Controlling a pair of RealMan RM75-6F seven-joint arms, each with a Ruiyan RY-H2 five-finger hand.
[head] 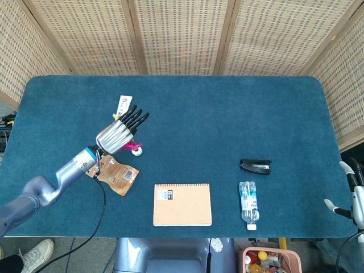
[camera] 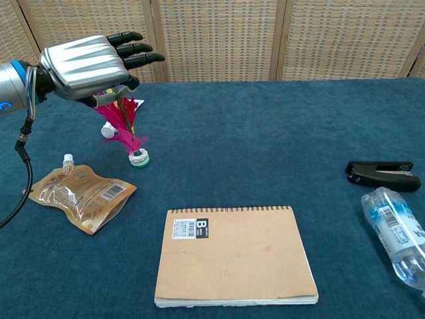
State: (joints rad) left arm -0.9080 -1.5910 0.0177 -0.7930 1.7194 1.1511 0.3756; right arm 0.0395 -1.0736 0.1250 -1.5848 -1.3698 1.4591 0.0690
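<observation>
Pouch (camera: pixel 81 191), notebook (camera: pixel 234 254) (apparently apart) nearby

Your left hand (camera: pixel 86 58): ribbed, glossy metal. Shuttlecock (camera: pixel 125 129): soft feathers, plastic base. Table (camera: pixel 265 133): matt, napped blue cloth.

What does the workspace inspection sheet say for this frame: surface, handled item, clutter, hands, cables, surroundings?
Surface: dark blue felt-covered table.
Handled item: pink-feathered shuttlecock with white and green base, hanging base down from the left hand; whether the base touches the felt cannot be told.
Clutter: brown spouted foil pouch; tan spiral-bound notebook; black stapler; clear plastic water bottle lying on its side; white tube beyond the hand.
Hands: left hand pinches the feathers, other fingers extended; right hand at the table's right edge, holding nothing, fingers apart.
Cables: black cable along the left arm.
Surroundings: woven wicker screen panels; pink bin of small items below the front edge.
</observation>
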